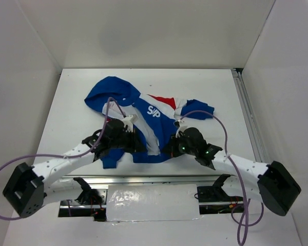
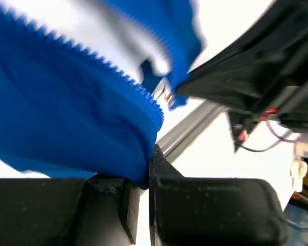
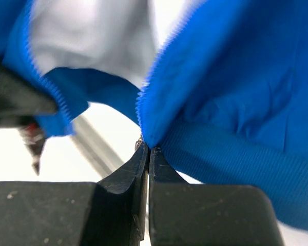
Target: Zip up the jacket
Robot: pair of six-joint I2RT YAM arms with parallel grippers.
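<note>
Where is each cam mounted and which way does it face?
Top external: fixed above and behind the robot, looking down on the table and jacket; both arms, left tool and right tool in view.
Left wrist: on the left arm, facing along its fingers, shut on the blue hem by the zipper teeth.
Right wrist: on the right arm, facing along its fingers, pinched on the other front edge's hem corner.
Shared: both wrist views show hem, teeth, the near-edge rail and the opposite arm.
</note>
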